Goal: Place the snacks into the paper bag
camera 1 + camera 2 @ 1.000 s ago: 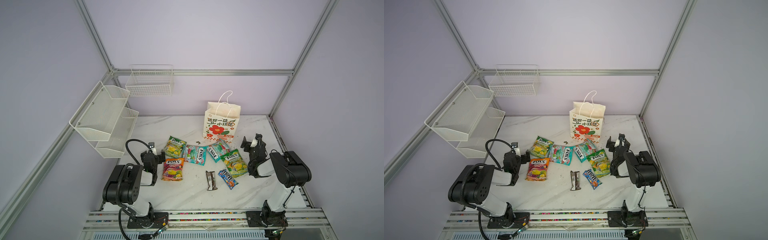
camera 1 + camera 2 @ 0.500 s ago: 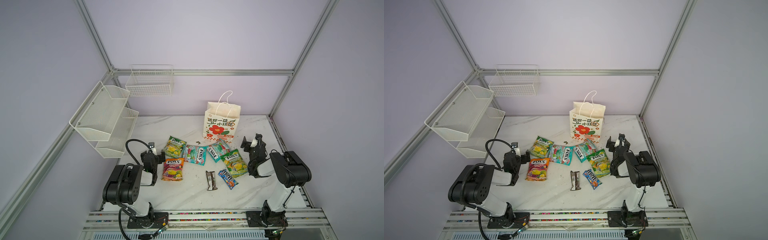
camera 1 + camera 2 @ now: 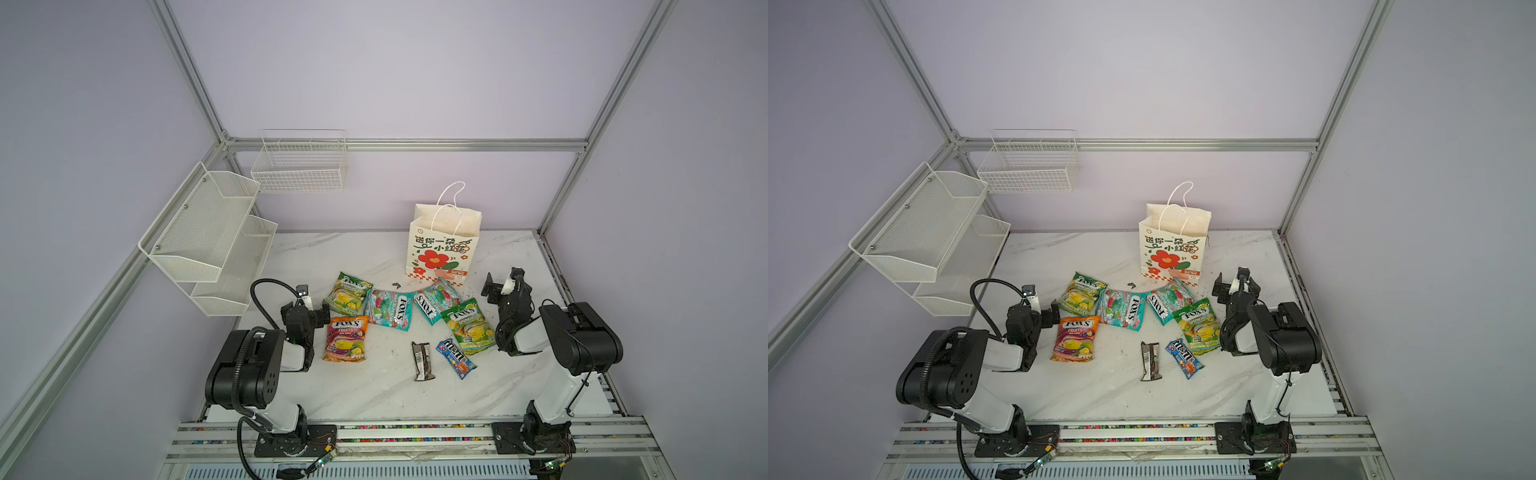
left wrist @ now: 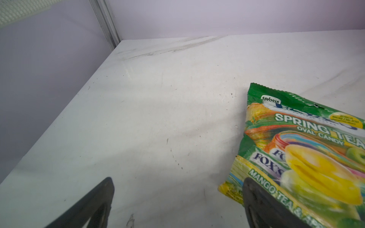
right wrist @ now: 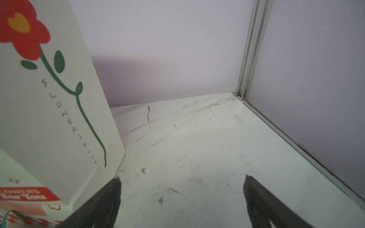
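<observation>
Paper bag (image 3: 444, 245): upright, mouth open, just above centre in both top views, at the back of the marble table (image 3: 332, 249).
Snacks (image 3: 388, 309): seven packets lying flat in an arc below the bag.
Left gripper (image 3: 305, 311): jaws apart, empty, beside the green pouch (image 4: 300, 150); possibly touching.
Right gripper (image 3: 503, 286): jaws apart, empty, lower right of the bag.

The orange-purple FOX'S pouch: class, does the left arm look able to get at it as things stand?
Probably yes. The orange-purple pouch lies flat and uncovered on the table right beside the left claw, which is open and empty. Nothing stands between them.
</observation>
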Action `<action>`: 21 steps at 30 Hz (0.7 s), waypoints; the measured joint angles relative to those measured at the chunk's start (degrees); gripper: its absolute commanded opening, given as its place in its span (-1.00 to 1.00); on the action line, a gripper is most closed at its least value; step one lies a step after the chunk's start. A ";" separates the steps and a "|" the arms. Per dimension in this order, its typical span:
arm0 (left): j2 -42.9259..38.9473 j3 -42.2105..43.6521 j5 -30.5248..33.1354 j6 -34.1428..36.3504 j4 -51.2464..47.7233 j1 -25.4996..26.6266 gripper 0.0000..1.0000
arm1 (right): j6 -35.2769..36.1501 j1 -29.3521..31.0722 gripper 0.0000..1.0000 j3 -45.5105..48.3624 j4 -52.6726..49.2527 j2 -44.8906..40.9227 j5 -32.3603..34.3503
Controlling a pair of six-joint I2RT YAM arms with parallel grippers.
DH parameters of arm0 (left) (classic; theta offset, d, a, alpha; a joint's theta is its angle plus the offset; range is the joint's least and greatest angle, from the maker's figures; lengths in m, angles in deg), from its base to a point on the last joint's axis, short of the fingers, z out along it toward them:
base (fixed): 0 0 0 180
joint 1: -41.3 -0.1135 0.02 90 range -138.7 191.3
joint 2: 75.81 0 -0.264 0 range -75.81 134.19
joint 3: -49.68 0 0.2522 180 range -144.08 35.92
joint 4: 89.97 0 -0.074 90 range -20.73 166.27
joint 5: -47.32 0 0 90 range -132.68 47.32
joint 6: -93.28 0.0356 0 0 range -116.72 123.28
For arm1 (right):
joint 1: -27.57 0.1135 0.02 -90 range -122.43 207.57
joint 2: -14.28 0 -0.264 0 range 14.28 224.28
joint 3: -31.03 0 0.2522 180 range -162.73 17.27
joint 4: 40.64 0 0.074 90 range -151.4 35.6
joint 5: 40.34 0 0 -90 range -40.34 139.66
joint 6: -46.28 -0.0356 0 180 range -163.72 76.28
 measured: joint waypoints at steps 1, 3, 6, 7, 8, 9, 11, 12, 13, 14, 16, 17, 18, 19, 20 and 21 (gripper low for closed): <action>0.00 0.00 0.02 -0.04 -0.09 -0.07 0.99 | 0.00 0.00 0.95 0.00 0.00 0.00 0.00; 0.00 0.02 0.42 -0.09 -0.02 -0.09 0.99 | 0.02 0.00 0.95 0.00 0.00 0.00 -0.02; -1.70 0.02 2.73 -0.52 -0.85 -0.09 1.00 | 0.09 0.00 0.95 0.02 -0.04 -0.11 -0.52; -3.54 0.00 3.58 -0.57 -2.23 0.11 1.00 | 0.50 0.00 0.95 0.09 -0.42 -0.55 -1.29; -6.32 -0.02 5.01 -0.66 -4.42 0.59 0.99 | 0.94 0.00 0.95 0.20 -1.49 -1.70 -2.05; -8.81 -0.09 6.27 -0.81 -6.32 1.25 0.99 | 1.14 0.00 0.95 0.35 -2.73 -3.28 -2.49; -14.05 -0.76 9.18 -1.22 -10.10 3.37 0.99 | 1.36 0.00 0.95 0.68 -4.15 -7.50 -3.30; -16.04 -1.29 10.47 -1.38 -11.80 4.57 0.99 | 1.42 0.00 0.95 0.81 -4.79 -9.68 -3.52; -17.88 -1.92 11.61 -1.55 -13.84 5.79 0.99 | 1.49 0.00 0.95 0.85 -5.62 -12.15 -3.96; -19.80 -2.73 12.57 -1.79 -16.44 7.10 0.99 | 1.51 0.00 0.95 0.85 -6.71 -14.73 -4.57; -23.08 -5.09 13.31 -3.37 -23.02 8.92 0.99 | 1.51 0.00 0.95 0.76 -10.14 -19.78 -6.01; -24.48 -6.73 13.25 -4.76 -27.04 9.42 0.99 | 1.29 0.00 0.95 0.59 -12.83 -23.10 -6.51; -25.57 -8.41 13.11 -6.38 -30.71 9.68 0.99 | 0.35 0.00 0.95 0.31 -15.23 -25.86 -6.56; -26.53 -10.62 13.03 -8.81 -35.01 9.73 0.99 | -2.62 0.02 0.95 -0.46 -18.91 -29.18 -5.46; -27.17 -12.57 13.00 -11.32 -38.51 9.73 0.99 | -7.34 0.17 0.95 -1.70 -23.50 -32.02 -3.54; -27.67 -14.43 12.83 -13.92 -41.70 9.73 0.99 | -11.08 0.17 0.95 -2.95 -27.39 -34.23 -1.92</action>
